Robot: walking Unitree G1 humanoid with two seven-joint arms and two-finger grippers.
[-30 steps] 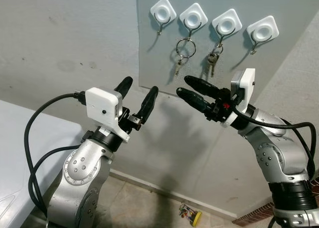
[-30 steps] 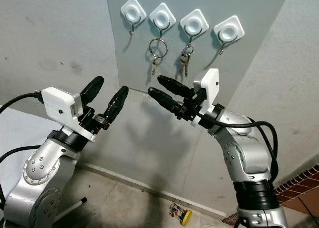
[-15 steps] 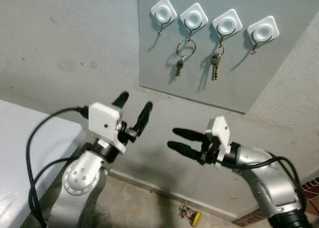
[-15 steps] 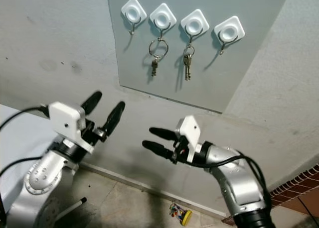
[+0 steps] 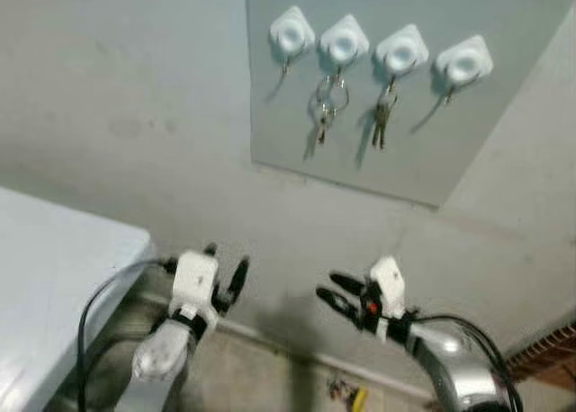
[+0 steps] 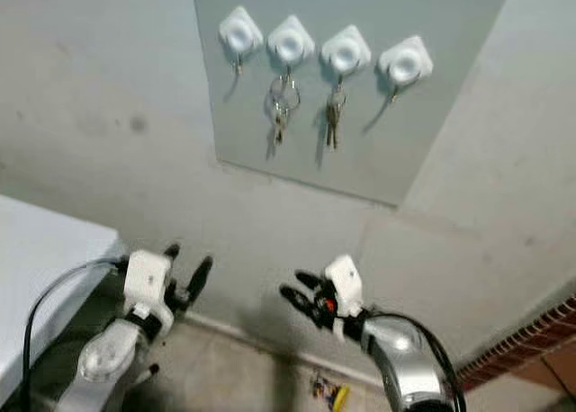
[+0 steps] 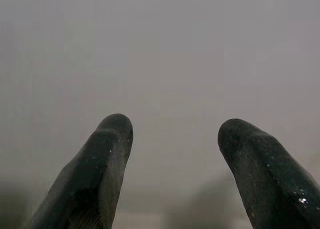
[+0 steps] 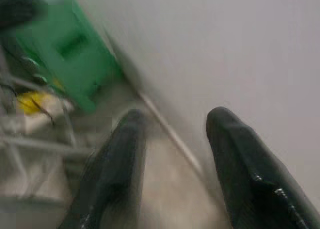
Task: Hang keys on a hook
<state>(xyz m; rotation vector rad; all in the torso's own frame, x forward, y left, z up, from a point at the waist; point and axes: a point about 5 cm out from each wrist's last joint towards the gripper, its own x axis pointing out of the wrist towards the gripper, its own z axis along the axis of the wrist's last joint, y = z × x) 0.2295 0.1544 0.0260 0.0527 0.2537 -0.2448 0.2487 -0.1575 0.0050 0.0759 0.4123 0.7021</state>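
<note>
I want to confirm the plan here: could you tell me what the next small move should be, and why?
Probably just lower both arms to rest. Two key sets already hang from the middle hooks of the four, and both the left end effector and the right end effector sit open and empty, well below the board.

Two key sets hang on middle hooks; both grippers low, fingers apart.
</note>
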